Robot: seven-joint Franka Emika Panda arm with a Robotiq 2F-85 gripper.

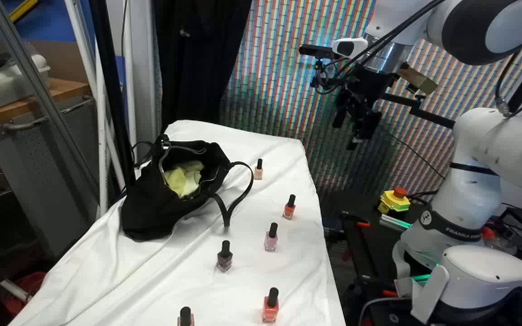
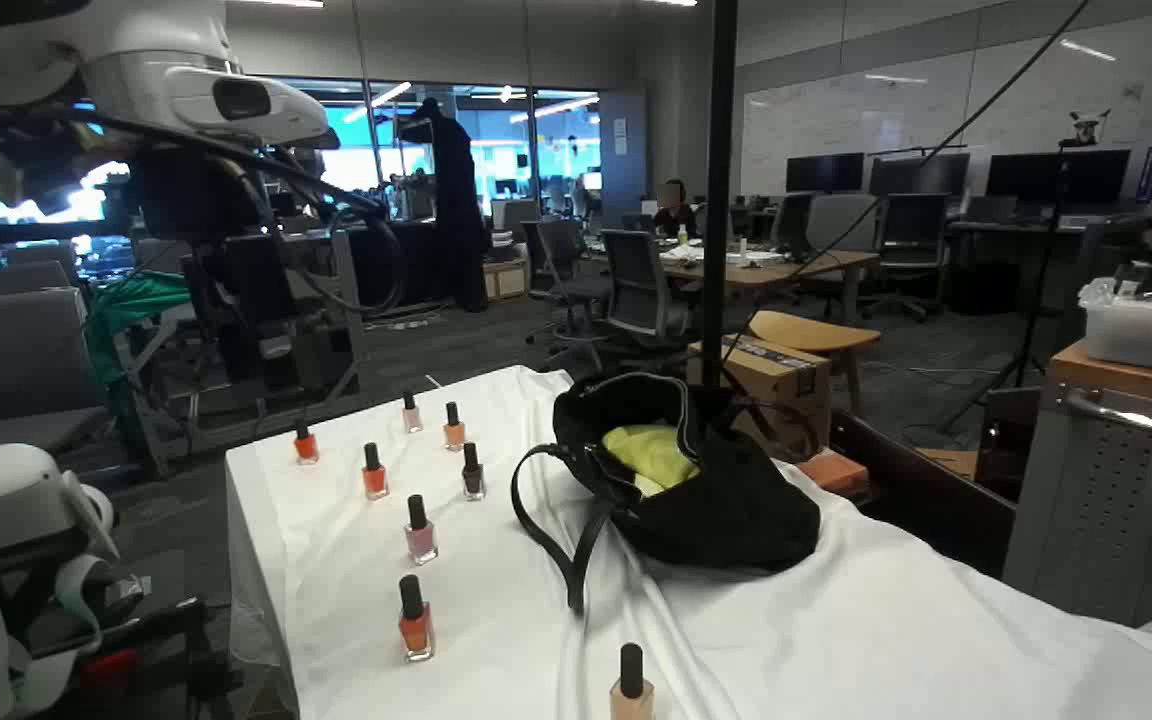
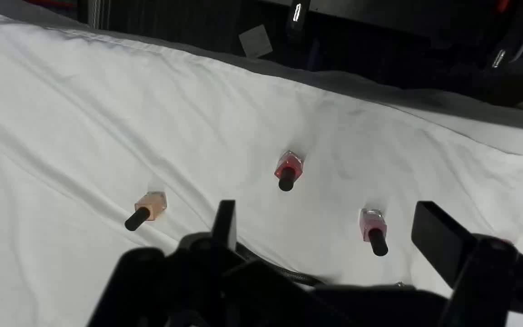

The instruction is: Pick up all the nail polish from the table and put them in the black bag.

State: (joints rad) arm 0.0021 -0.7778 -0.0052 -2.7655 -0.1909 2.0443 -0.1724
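My pincer (image 3: pixel 327 227) is spread; my black band (image 1: pixel 456 230) reads "FRANKA". Eight nail polishes (image 2: pixel 375 483) stand mostly toward my edge of the table (image 1: pixel 308 271), the bag (image 1: pixel 161 210) opposite.

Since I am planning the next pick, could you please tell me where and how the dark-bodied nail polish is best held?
I'd take the dark-bodied nail polish by its black cap, lowering the open hand from straight above. It stands upright, so the tall, narrow cap is its topmost part, and the lilac bottle nearby stands apart, which should leave the jaws room.
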